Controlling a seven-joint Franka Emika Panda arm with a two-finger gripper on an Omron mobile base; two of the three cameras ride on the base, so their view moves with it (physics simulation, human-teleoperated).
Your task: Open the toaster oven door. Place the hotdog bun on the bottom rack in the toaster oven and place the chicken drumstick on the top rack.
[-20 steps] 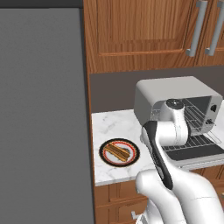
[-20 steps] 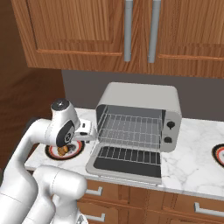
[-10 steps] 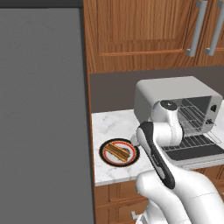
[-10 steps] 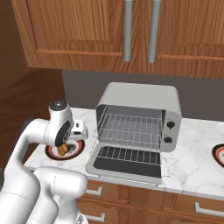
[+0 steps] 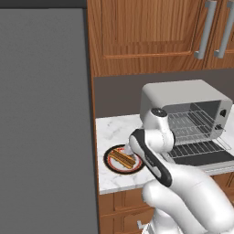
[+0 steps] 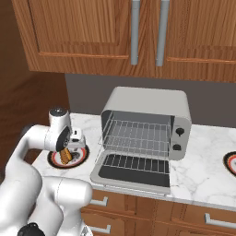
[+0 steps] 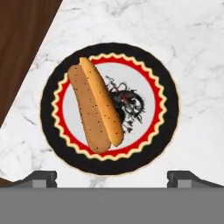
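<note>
Arm swung from oven front to over plate; gripper spread wide, empty. Hotdog bun on plate, 9 o'clock of toaster oven. Toaster oven door down. Drumstick hard to make out.

Toaster oven door down, racks bare.

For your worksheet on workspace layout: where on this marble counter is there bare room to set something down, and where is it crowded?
Bare marble lies right of the toaster oven, between it and another plate at the picture's edge. The counter's left end is crowded: the plate holding the hotdog bun sits beside the lowered toaster oven door, with the open gripper above it.
</note>
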